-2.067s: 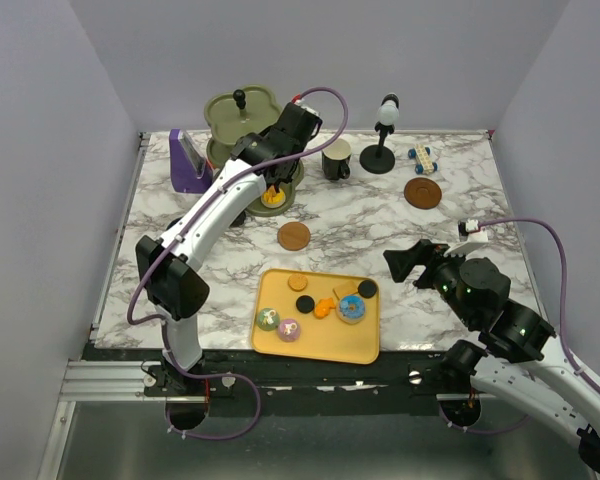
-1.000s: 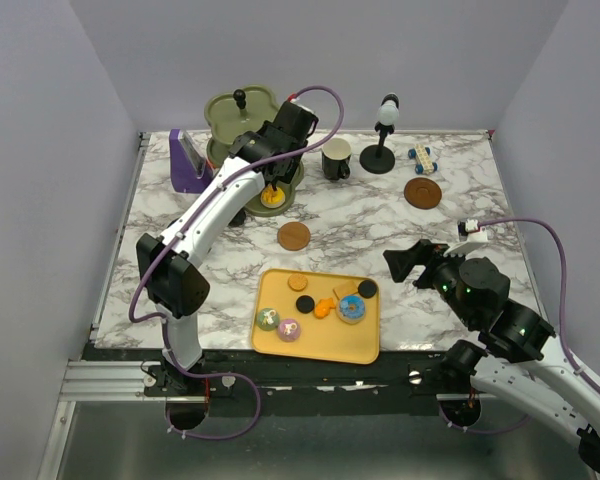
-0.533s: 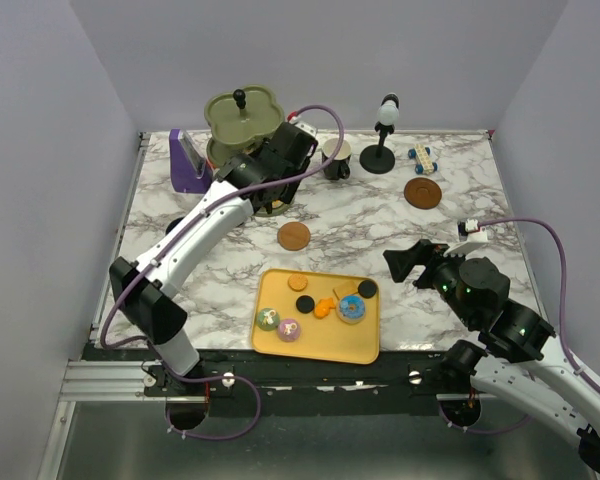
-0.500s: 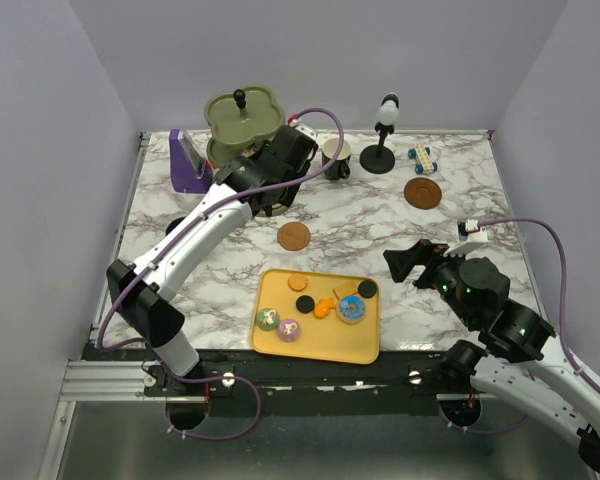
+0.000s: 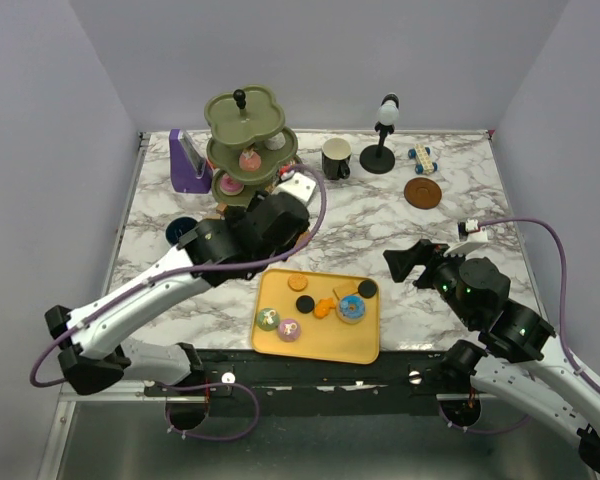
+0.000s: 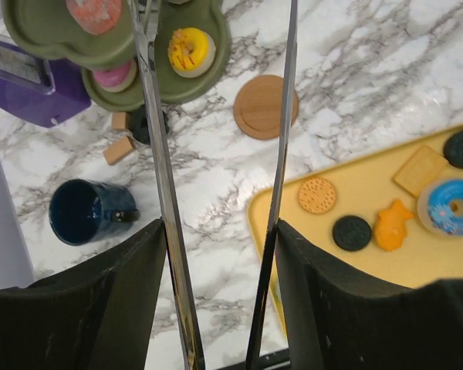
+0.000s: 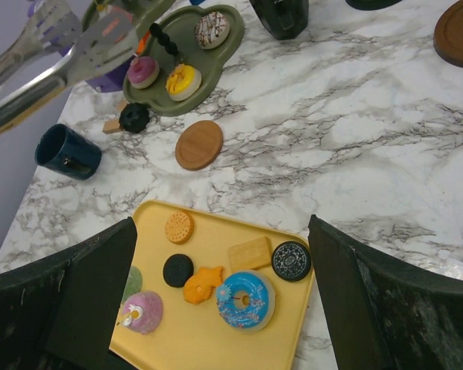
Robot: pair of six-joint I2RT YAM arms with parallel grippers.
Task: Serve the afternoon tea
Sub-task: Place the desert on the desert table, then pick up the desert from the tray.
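**Left gripper holds open tongs short of the tea stand; right gripper wide and empty**

The left gripper [image 6: 220, 254] is closed partway on a pair of metal tongs [image 6: 156, 154], with its black fingers [image 6: 100, 308] pressing the two blades from outside. The blades stand apart and nothing is caught between them.

Ahead of this gripper and slightly to its left, near the tong tips, stands the olive-green three-tier stand [image 6: 208, 81]. A yellow doughnut [image 6: 191, 51] and a pink doughnut [image 6: 114, 75] sit on its lowest tier. A pink sprinkled sweet [image 6: 94, 11] sits on the tier above.

Just ahead of the gripper, a round brown coaster [image 6: 255, 108] lies bare on the marble, seen between the blades. To the gripper's left the dark-blue mug [image 6: 83, 210] stands upright on the table, off any coaster. The purple wedge-shaped holder [image 6: 31, 77] lies farther ahead on that side.

To the gripper's right is the yellow tray [image 6: 301, 239]. It carries a round tan biscuit [image 6: 317, 195], a black sandwich biscuit [image 6: 351, 230], an orange biscuit [image 6: 393, 225], a square biscuit [image 6: 420, 169] and a blue doughnut [image 6: 451, 208].

The black cream-lined mug [image 5: 335, 158] stands well ahead and to the right, near the table's back edge. It is beside the black stand with a white ball top [image 5: 383, 135].

The right gripper [image 7: 221, 231] has its jaws spread fully and holds nothing. It hangs above the near right part of the table. In its own wrist view the tray lies below, between its spread fingers. A second brown coaster [image 5: 423, 192] lies well ahead of it.
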